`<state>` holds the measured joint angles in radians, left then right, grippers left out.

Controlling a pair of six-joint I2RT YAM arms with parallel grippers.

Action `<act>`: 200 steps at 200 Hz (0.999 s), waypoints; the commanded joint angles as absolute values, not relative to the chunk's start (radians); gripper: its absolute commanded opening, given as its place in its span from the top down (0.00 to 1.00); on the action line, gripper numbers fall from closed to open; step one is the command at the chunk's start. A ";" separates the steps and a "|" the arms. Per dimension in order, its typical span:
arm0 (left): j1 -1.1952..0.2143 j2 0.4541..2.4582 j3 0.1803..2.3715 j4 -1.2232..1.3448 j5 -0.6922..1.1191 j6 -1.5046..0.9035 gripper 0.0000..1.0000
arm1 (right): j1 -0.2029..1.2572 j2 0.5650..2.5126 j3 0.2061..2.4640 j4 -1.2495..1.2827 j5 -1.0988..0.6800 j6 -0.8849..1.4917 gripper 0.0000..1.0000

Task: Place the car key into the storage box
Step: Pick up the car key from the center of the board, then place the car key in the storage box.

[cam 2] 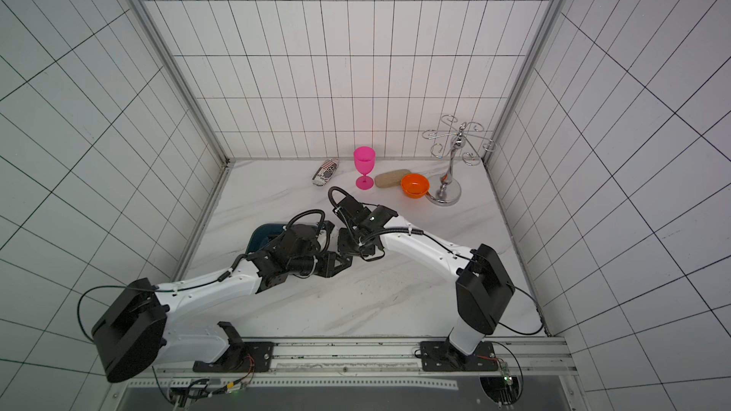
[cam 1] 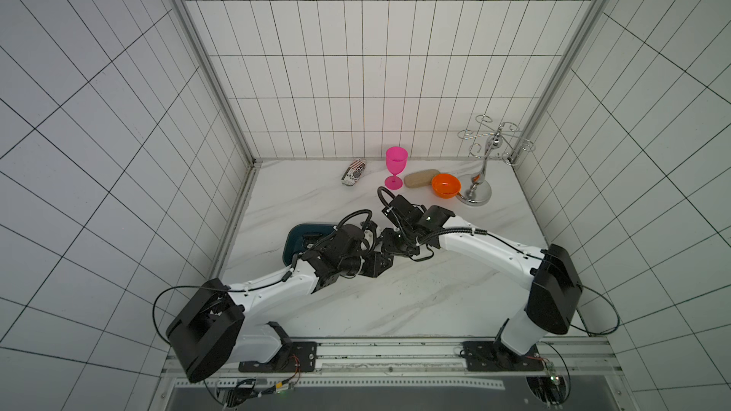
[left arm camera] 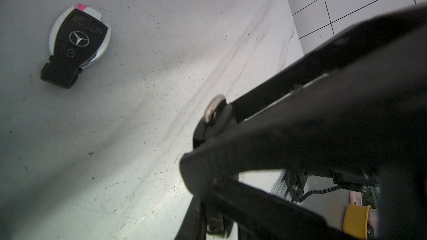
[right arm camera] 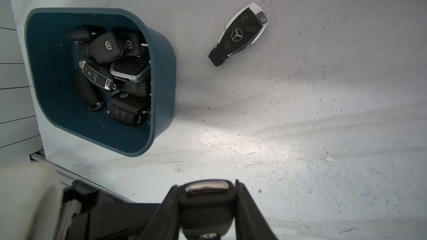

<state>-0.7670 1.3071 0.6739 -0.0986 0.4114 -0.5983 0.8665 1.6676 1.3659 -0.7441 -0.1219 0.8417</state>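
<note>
Your right pincer (right arm camera: pixel 206 184) pinches the chrome-capped key fob (right arm camera: pixel 208 206) lengthwise, cap at its tips, and the teal storage box (right arm camera: pixel 161 77) lies ahead of it, nearer your left arm (cam 1: pixel 273 286).

The left arm (cam 1: pixel 273 286) and right arm (cam 1: pixel 494 247) bend inward, wrists nearly meeting. The left hand (left arm camera: pixel 208 135) is clamped on the car key (right arm camera: pixel 208 206). 2 fingers (right arm camera: pixel 245 204) of the right hand (right arm camera: pixel 205 185) flank it, perhaps gripping too.
</note>
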 commanded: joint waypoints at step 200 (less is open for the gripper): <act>-0.300 1.162 0.810 -0.769 0.169 -0.594 1.00 | 0.616 2.182 1.992 -1.071 -0.175 0.759 0.35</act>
<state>-0.3088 1.1336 0.8021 -0.7265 0.1791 -0.5938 0.5991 2.1323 1.8927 -0.9779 -0.1932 0.6941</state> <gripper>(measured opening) 0.133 0.644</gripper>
